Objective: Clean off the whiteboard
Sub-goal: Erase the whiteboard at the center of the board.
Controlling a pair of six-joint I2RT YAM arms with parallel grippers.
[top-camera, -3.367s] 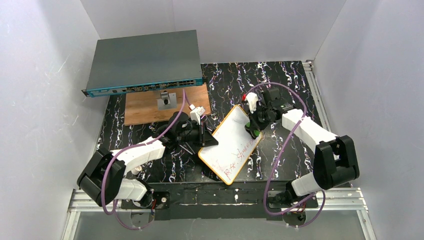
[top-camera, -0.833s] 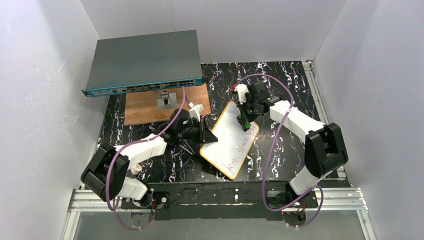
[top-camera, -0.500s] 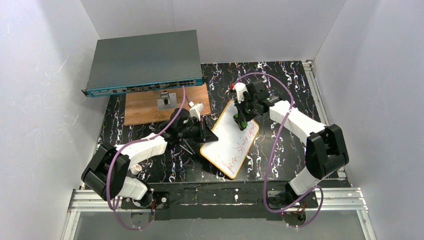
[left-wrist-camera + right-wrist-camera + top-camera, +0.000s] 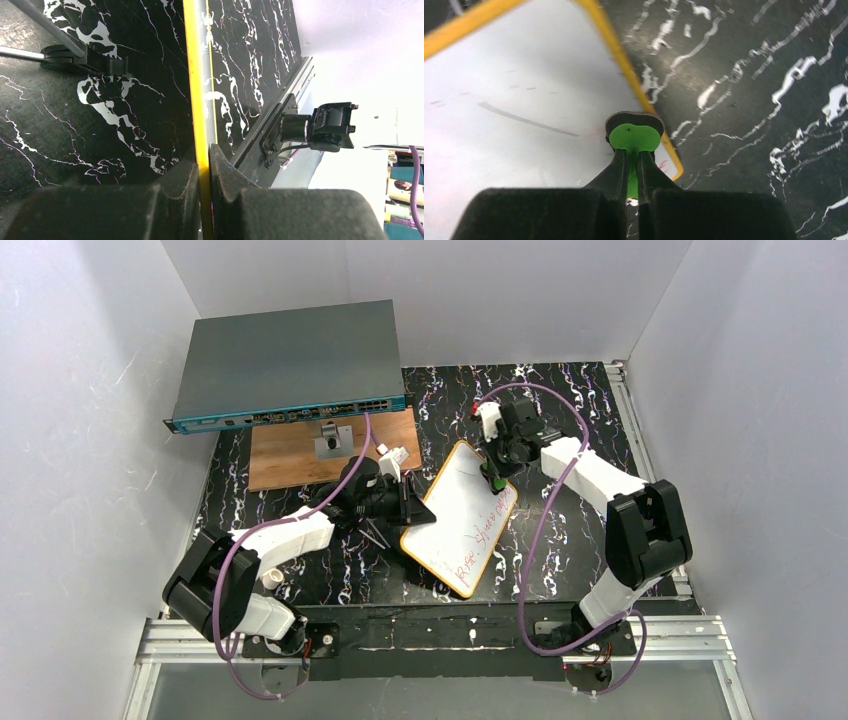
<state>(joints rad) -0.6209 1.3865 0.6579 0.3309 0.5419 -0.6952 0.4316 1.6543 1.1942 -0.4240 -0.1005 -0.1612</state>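
Left claw (image 4: 204, 156) is clamped on the left rim of the whiteboard (image 4: 452, 510). Right claw (image 4: 633, 162) pinches a green eraser (image 4: 634, 136), pressed on the board just beside its far right rim. The whiteboard sits diagonal at mid table (image 4: 570, 400) between the arms, with red marks (image 4: 482, 543) along its near right part and the far part plain white.
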